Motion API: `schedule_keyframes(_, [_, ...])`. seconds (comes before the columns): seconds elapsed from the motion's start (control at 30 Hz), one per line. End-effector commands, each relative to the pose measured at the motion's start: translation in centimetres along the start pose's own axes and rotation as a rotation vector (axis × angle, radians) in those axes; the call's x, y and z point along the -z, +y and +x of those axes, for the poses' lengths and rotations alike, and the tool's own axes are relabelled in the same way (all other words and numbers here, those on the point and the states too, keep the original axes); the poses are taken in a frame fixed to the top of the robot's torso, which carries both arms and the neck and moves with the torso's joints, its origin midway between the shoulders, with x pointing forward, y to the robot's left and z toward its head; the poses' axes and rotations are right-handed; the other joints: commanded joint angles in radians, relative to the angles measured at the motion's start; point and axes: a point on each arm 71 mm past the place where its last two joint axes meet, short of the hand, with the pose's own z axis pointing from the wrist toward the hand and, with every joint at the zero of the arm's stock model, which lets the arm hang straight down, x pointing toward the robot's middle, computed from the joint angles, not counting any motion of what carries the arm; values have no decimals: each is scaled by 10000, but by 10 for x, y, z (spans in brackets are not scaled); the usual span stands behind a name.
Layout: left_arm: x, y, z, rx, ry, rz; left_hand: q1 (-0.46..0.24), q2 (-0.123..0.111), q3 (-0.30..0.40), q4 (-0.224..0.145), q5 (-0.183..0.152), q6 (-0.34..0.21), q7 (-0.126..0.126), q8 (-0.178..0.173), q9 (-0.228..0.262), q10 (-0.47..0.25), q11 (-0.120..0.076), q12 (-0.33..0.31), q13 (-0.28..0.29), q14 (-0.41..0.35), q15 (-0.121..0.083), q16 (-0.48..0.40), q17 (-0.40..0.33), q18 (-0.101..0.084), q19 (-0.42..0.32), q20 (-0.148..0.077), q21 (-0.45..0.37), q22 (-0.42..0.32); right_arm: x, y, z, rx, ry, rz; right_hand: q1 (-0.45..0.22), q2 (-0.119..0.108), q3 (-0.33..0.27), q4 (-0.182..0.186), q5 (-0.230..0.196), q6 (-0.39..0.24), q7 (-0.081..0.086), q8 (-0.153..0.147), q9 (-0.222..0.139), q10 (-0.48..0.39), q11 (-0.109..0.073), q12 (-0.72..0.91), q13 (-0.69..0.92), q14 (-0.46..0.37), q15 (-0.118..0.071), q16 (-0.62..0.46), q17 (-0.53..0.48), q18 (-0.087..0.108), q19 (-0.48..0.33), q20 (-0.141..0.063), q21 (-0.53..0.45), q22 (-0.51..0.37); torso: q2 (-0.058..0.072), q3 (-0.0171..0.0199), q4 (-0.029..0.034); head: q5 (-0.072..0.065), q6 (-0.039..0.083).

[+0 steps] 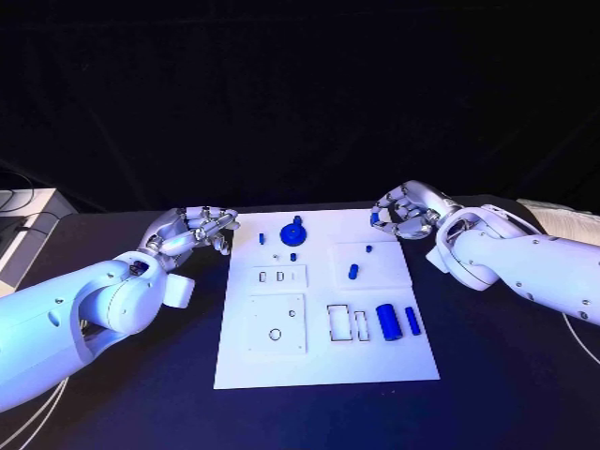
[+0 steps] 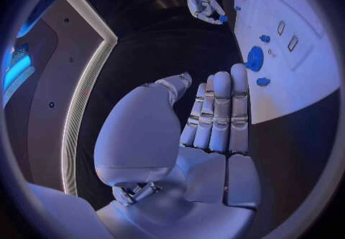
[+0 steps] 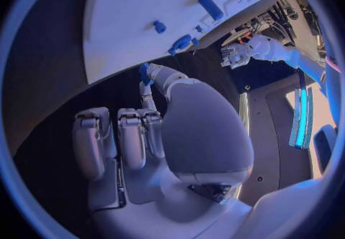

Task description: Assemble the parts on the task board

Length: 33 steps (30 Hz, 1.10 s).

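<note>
The black table (image 1: 517,375) carries the white board (image 1: 324,361) at its middle, lying flat, its long side running away from the robot.

The left arm (image 1: 57,323) comes in beside the board's near-left side, and the right arm (image 1: 550,267) reaches in at the board's far-right side.

The left hand (image 1: 192,230) hovers just off the board's far-left corner. In the left wrist view its fingers (image 2: 219,112) lie straight and close together with the thumb alongside, holding nothing.

The right hand (image 1: 409,211) hangs over the board's far-right corner with its fingers curled in. In the right wrist view a small blue part (image 3: 144,72) sits at the tips of the thumb and a finger, pinched there, while the other fingers (image 3: 133,135) are folded down side by side. The left wrist view shows the same blue piece at that hand's fingertips.

On the board, a blue round part (image 1: 293,231) like a wheel stands near the far edge, left of the middle. Two blue cylinders lie side by side near the board's right edge toward the robot: a thicker one (image 1: 388,322) and a thinner one (image 1: 412,321). Just left of them are rectangular slots (image 1: 340,322). A short blue peg (image 1: 352,272) lies on a raised square right of the middle. Further small blue pieces sit near the wheel, too small to tell apart. A raised plate (image 1: 276,323) with holes lies at the near-left.
</note>
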Motion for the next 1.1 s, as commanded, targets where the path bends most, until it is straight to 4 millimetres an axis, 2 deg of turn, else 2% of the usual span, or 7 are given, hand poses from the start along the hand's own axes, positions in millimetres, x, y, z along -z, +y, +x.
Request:
schedule_keyframes(0.03, [-1, -1, 2, 32, 128, 59, -18, -24, -2, -39, -38, -61, -23, 54, 12, -80, 14, 19, -15, 63, 6, 44, -5, 64, 48, -24, 34, 13, 0, 14, 6, -273, -70, 611, -118, 7, 30, -6, 3, 59, -17, 67, 27, 1047, -63, 21, 2633, 1061, -75, 63, 2634, -142, 1065, -61, 68, 2627, -62, -44, -25, 24, -33])
schedule_keyframes(0.23, [-2, 1, 3, 50, 153, 7, -18, -24, -2, -39, -38, -61, -23, 54, 12, -80, 14, 19, -15, 63, 6, 44, -5, 64, 48, -24, 34, 13, -2, 48, 26, -314, 157, 522, -173, -30, 31, -14, -44, 58, -22, 85, 35, 1047, -64, 21, 2633, 1057, -75, 59, 2620, -142, 1065, -60, 68, 2627, -95, -79, -18, 50, -106])
schedule_keyframes(0.33, [-2, 1, 5, 53, 180, -25, -15, -21, 1, -42, -36, -61, -25, 57, 14, -86, 14, 22, -14, 65, 8, 48, -5, 64, 50, -22, 40, 15, -2, 61, 36, -343, 151, 529, -286, -153, 115, -91, 356, 50, -30, 151, 60, 1047, -77, 21, 2633, 1054, -86, 54, 2604, -142, 1065, -68, 68, 2627, -99, -113, -3, 46, -123])
schedule_keyframes(0.47, [-3, 3, 6, 37, 220, -57, -1, -15, 9, -52, -31, -61, -26, 60, 15, -90, 12, 25, -14, 67, 7, 51, -6, 64, 51, -21, 45, 16, 1, 78, 50, -357, 226, 552, -296, -153, 131, -98, 399, 49, -32, 159, 63, 1047, -79, 21, 2633, 1054, -84, 54, 2605, -142, 1065, -69, 68, 2627, -93, -152, 17, 83, -163])
schedule_keyframes(0.73, [-3, 5, 8, 22, 285, -98, -1, -15, 9, -52, -31, -61, -26, 60, 15, -90, 12, 25, -14, 67, 7, 51, -6, 64, 51, -21, 45, 16, 7, 106, 84, -279, 541, 285, -332, -159, 133, -91, 405, 58, -32, 173, 69, 1047, -82, 21, 2633, 1048, -79, 46, 2579, -142, 1065, -68, 68, 2627, -71, -125, 6, 162, -241])
schedule_keyframes(0.97, [-4, 6, 10, 25, 341, -114, -1, -15, 9, -52, -31, -61, -26, 60, 15, -90, 12, 25, -14, 67, 7, 51, -6, 64, 51, -21, 45, 16, 10, 123, 103, -74, 835, -94, -341, -163, 132, -89, 401, 56, -31, 174, 70, 1047, -82, 21, 2633, 1047, -77, 44, 2574, -142, 1065, -67, 68, 2627, -81, -133, 28, 164, -294])
schedule_keyframes(1.1, [-4, 6, 10, 23, 348, -124, 15, -3, 21, -65, -28, -60, -26, 66, 20, -98, 13, 32, -12, 69, 7, 59, -8, 66, 54, -20, 56, 20, 13, 127, 114, 38, 1007, -152, -371, -176, 129, -84, 386, 53, -32, 180, 72, 1047, -82, 21, 2633, 1048, -73, 46, 2582, -142, 1065, -65, 68, 2627, -76, -111, 11, 205, -354])
